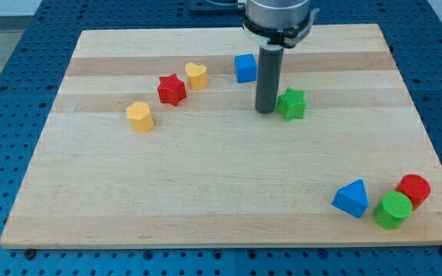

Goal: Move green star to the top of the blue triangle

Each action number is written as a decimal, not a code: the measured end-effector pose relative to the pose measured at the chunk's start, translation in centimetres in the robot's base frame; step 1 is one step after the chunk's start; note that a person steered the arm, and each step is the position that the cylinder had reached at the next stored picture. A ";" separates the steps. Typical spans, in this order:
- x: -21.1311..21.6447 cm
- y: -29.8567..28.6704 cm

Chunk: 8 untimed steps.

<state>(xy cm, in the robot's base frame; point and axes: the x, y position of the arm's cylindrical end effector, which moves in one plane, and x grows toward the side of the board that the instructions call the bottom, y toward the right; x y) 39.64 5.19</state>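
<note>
While the dark rod stands upright on the wooden desk (221, 192), its lower end, my tip (265, 112), is seen just beside the green star (291, 103), on the star's left in the view; actual contact cannot be confirmed. This tool has no jaws, so nothing is gripped and only pushing is possible. Judged by its look, the star is small, light, rigid and likely to slide or spin if pushed off-centre, so its upper-left side should be met squarely. Far below and to the right of the tip lies the blue triangle (351, 198). No containers are seen.
</note>
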 end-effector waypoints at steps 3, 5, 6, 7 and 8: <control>-2.0 3.4; -0.9 4.4; 0.5 4.4; 1.5 4.6; 2.5 5.3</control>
<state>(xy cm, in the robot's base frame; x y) 42.15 10.44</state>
